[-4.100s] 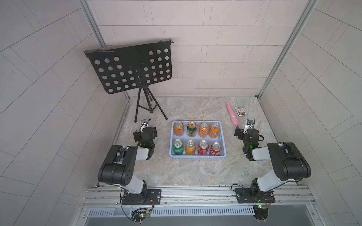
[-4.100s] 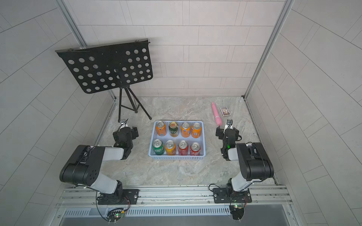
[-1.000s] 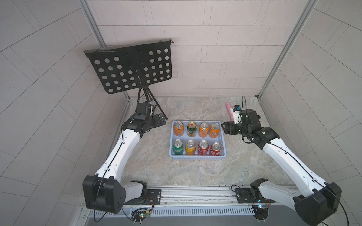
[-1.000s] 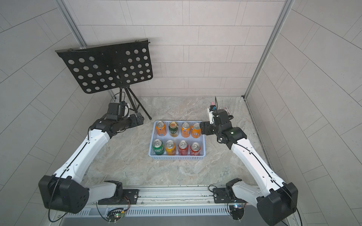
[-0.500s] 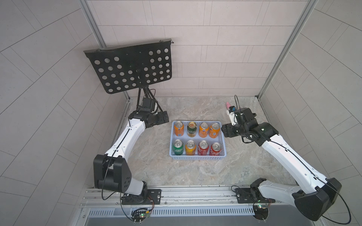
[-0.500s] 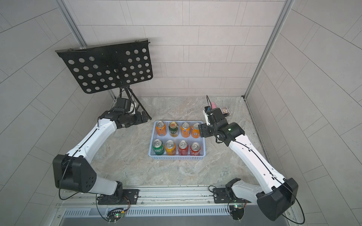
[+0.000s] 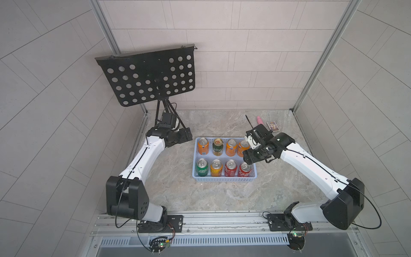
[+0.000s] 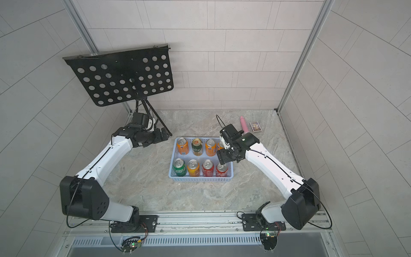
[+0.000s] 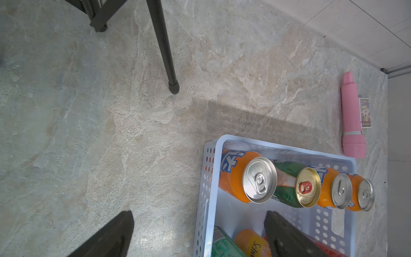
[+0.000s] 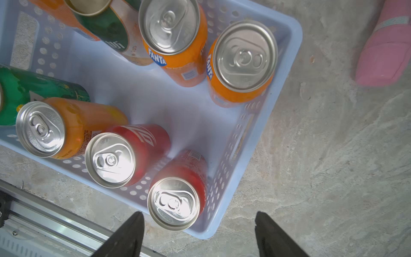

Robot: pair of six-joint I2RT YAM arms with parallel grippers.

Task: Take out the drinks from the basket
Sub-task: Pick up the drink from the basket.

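Eight drinks [image 7: 231, 148] upright in light-blue basket [image 7: 224, 179], right gripper [image 7: 248, 157] over its right end, jaws parted, empty, left gripper [image 7: 186, 136] by far-left corner, jaws parted, empty

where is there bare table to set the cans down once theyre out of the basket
Widest free patch: the marble between the basket and the front rail. Also bare behind the basket, between the stand leg and the pink tube. Crowded: the basket itself, holding eight cans, and the corner with the tube and card box.
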